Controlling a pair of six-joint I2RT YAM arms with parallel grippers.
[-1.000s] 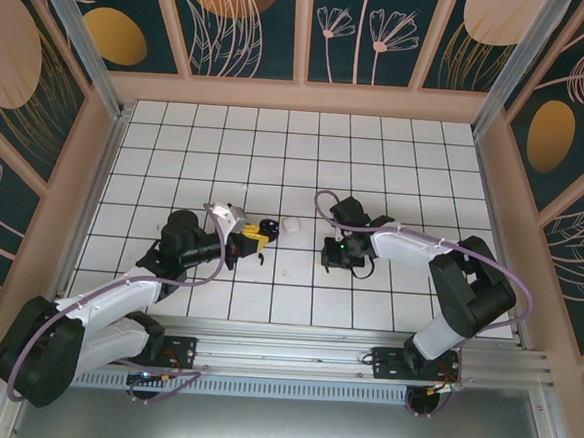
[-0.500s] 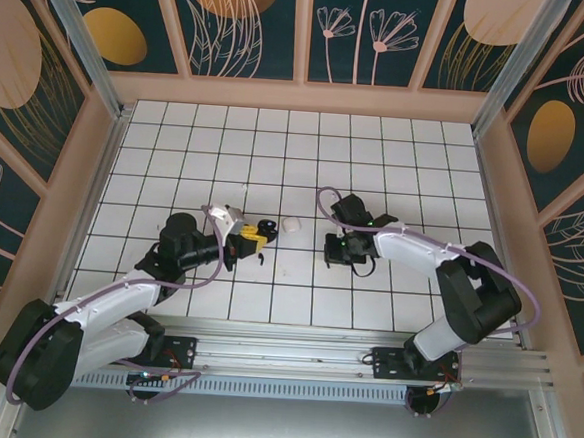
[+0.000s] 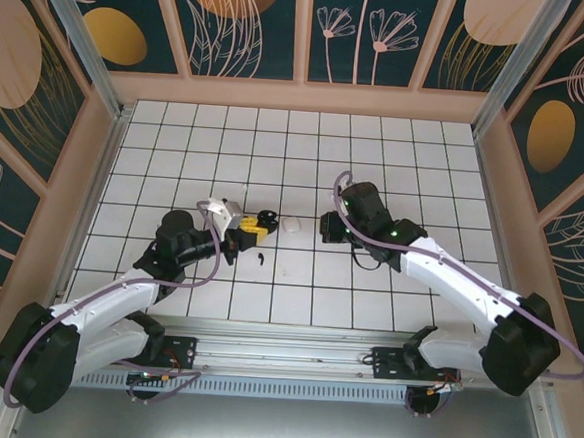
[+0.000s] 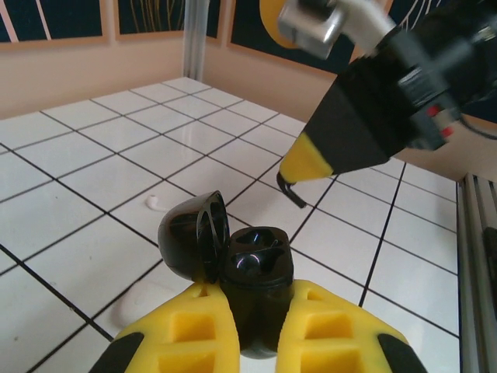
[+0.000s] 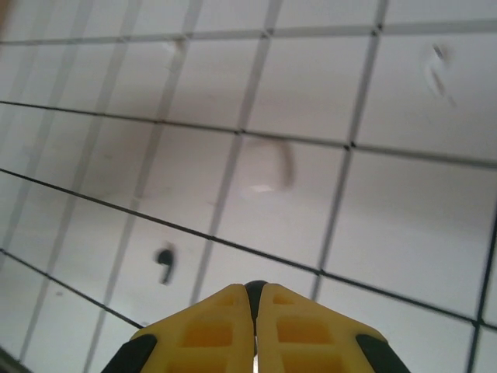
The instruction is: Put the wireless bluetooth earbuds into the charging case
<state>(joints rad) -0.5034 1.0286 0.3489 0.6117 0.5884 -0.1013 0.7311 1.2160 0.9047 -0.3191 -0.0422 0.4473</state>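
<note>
left gripper (image 4: 252, 315) was clamped on the black charging case (image 4: 256, 268), lid open. right gripper (image 5: 254, 294) was pinched shut on a black earbud (image 4: 292, 194) still short of the case. second black earbud (image 3: 259, 259) lay loose on the tiled floor (image 3: 376, 165) near the left gripper.

Open black case (image 4: 252, 272); black earbud (image 4: 292, 194) held a short way off

Top view: bright, even overhead light falls on the white tiled floor (image 3: 377, 145), with a faint soft-edged shadow beneath the right arm (image 3: 448, 275). Left wrist view: small glossy highlights sit on the black charging case (image 4: 256, 272); the right gripper (image 4: 293, 180) and its black earbud (image 4: 293, 196) are slightly blurred. Right wrist view: motion blur smears the floor's grid lines, while the near yellow fingers (image 5: 210, 330) are sharp.
</note>
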